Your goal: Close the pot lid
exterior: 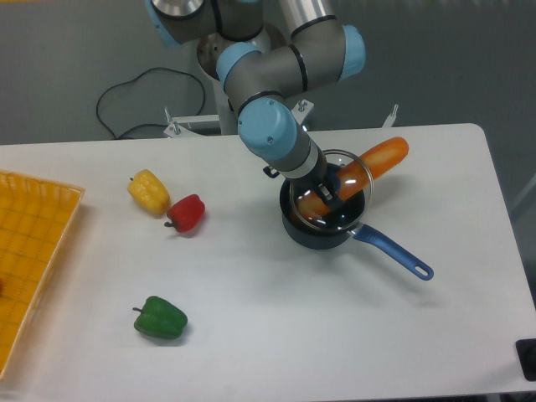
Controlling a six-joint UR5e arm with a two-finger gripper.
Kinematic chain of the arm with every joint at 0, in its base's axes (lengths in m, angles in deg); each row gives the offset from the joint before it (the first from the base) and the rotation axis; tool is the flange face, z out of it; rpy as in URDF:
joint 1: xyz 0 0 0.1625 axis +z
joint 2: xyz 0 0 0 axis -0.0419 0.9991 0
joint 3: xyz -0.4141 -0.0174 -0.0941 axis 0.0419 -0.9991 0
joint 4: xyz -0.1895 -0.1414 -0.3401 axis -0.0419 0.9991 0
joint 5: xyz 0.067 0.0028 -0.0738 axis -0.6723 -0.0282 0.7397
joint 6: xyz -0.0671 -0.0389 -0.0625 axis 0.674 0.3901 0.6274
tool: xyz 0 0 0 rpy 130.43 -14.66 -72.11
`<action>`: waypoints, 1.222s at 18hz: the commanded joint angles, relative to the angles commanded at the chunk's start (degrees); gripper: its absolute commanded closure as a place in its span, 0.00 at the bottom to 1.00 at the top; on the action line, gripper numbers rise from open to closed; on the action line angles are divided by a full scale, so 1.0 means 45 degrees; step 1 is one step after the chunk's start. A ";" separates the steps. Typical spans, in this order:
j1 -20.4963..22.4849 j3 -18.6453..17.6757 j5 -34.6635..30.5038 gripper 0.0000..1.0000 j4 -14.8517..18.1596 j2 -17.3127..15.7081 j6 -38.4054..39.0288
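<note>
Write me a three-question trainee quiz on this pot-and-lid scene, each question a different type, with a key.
1. True or false: the lid is lying on the table away from the pot.
2. Which pepper lies nearest the front table edge? A) yellow pepper B) red pepper C) green pepper
3. Fill in: the pot's handle is coloured ____.

Key: 1 false, it rests on the pot, where an orange vegetable sticks out; 2 C; 3 blue.

An orange carrot [377,161] pokes out of the pot [322,226] at centre right, propping the lid [331,188]; three peppers [167,205] lie left.
</note>
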 joint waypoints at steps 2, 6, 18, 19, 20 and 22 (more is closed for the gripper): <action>0.0000 0.0000 0.0000 0.15 0.0019 -0.0039 0.0039; -0.0039 0.0156 0.0000 0.15 0.0097 -0.0156 0.0097; 0.0468 0.2109 0.2948 0.00 0.1445 -0.0566 0.0117; 0.0469 0.2168 0.2949 0.00 0.1445 -0.0605 0.0117; 0.0527 0.2207 0.2949 0.00 0.1445 -0.0664 0.0098; 0.0625 0.2499 0.3046 0.00 0.1484 -0.0703 0.0039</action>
